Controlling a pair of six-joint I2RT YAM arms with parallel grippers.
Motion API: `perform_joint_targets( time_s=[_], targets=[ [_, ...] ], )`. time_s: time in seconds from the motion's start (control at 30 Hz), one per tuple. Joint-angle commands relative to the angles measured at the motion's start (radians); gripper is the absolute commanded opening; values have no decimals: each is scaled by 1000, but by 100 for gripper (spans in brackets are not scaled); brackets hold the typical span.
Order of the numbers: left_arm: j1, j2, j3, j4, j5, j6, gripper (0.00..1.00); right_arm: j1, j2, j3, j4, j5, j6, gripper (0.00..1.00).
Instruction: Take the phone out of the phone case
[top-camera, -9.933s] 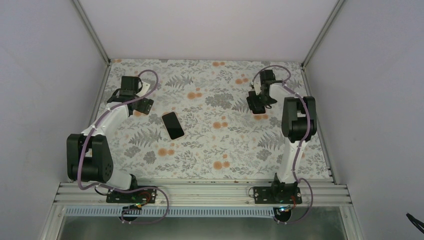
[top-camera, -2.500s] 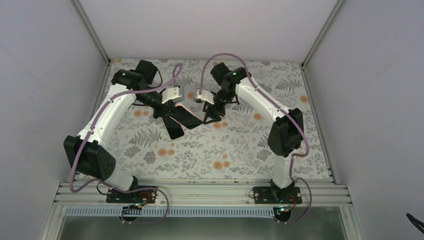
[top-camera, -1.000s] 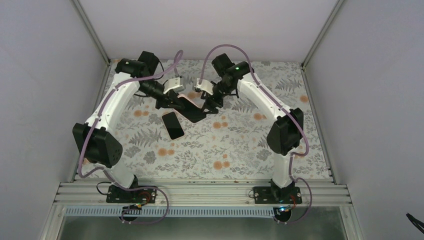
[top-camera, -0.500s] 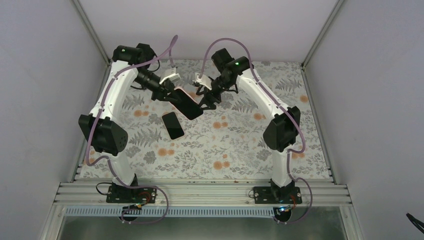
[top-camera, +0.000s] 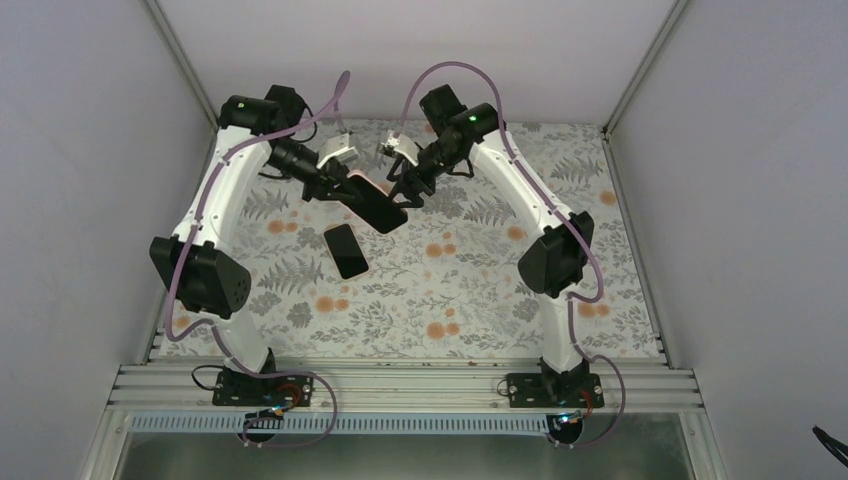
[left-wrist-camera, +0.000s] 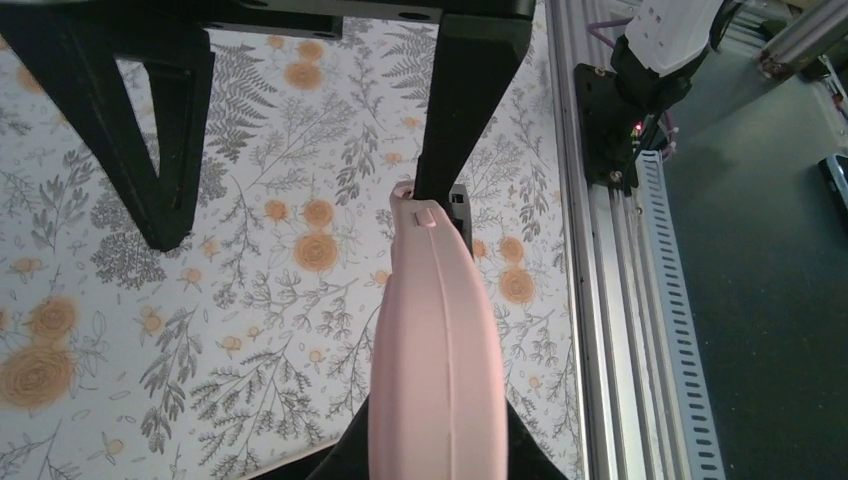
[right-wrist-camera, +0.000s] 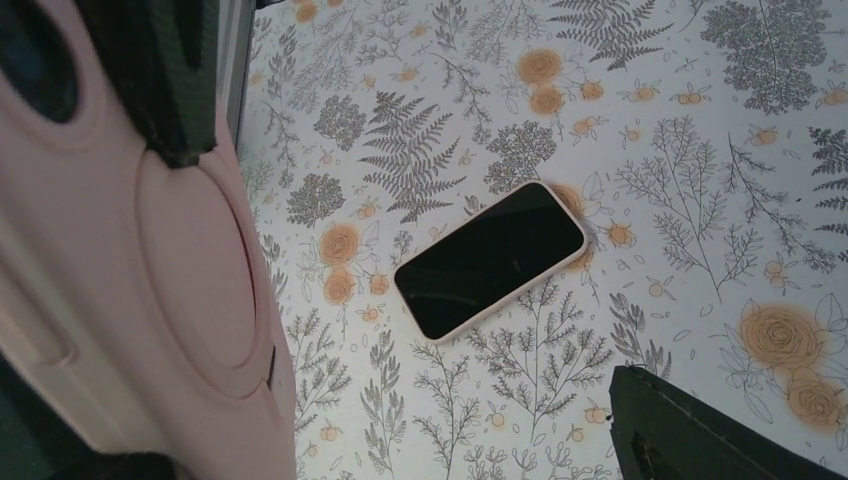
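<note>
My left gripper (top-camera: 345, 190) is shut on a pink phone case (top-camera: 362, 183) and holds it tilted in the air above the table. The phone (top-camera: 382, 212) shows as a dark face inside the case. In the left wrist view the case (left-wrist-camera: 435, 340) stands edge-on between the jaws of my left gripper (left-wrist-camera: 435, 445). My right gripper (top-camera: 405, 188) is open at the case's free end. In the right wrist view the case's back (right-wrist-camera: 150, 300) fills the left side, one of the fingers (right-wrist-camera: 160, 90) lies against it, and the other finger is well apart at the lower right.
A second phone (top-camera: 346, 250) with a pale rim lies screen-up on the flowered table (top-camera: 480, 290), below the held case; the right wrist view shows this second phone (right-wrist-camera: 490, 260) too. Aluminium rails (top-camera: 400, 385) run along the near edge, and grey walls enclose the other three sides.
Over the last few seconds both arms have risen and drawn toward the back of the table, carrying the held case up with them. The phone on the table has not moved.
</note>
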Motion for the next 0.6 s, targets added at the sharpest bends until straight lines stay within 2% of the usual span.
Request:
perform_joint_targets(
  time_s=[0.0,0.23,0.37,0.57],
  targets=[
    [-97,2,-42,378,165,-102,2,199,-7,70,164,-419,154,88],
    [-150,2,-45,389,164,-120,2,233,15,112,127,-447,101,87],
    [-152,20,-23,368,123,-120,2,239,2,115,108,-434,76,72],
    [-147,28,15,275,91,-63,5,237,-76,25,124,-351,55,54]
  ],
)
